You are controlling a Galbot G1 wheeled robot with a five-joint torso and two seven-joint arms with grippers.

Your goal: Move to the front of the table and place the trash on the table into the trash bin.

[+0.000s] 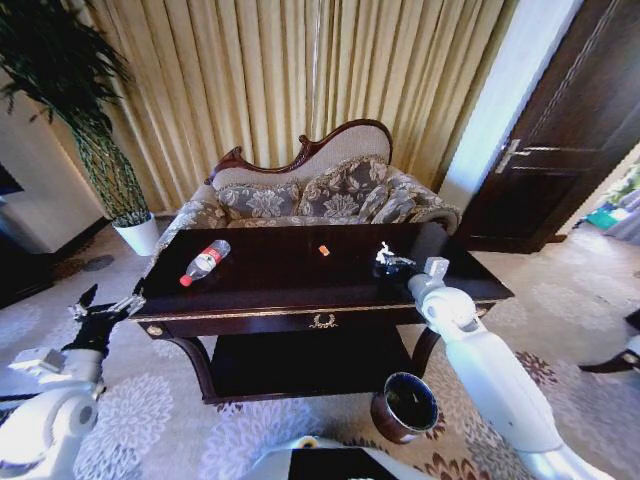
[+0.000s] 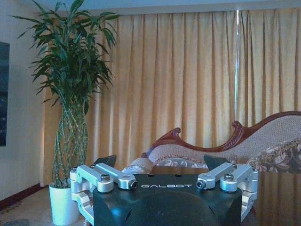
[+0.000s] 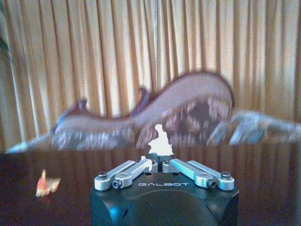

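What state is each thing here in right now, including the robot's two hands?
Left hand: open, empty, beside the table's left end.
Right hand: shut on the white paper wad, over the table.
Bottle: lying on its side, capped.
Orange scrap: loose on the tabletop.
Trash bin: upright, open-topped, on the floor.

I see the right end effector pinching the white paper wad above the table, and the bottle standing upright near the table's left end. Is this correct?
Not entirely. The head view shows the bottle lying on its side near the left end of the table, not standing upright. The rest holds: the right end effector is closed on the white paper wad above the tabletop, as the right wrist view shows.
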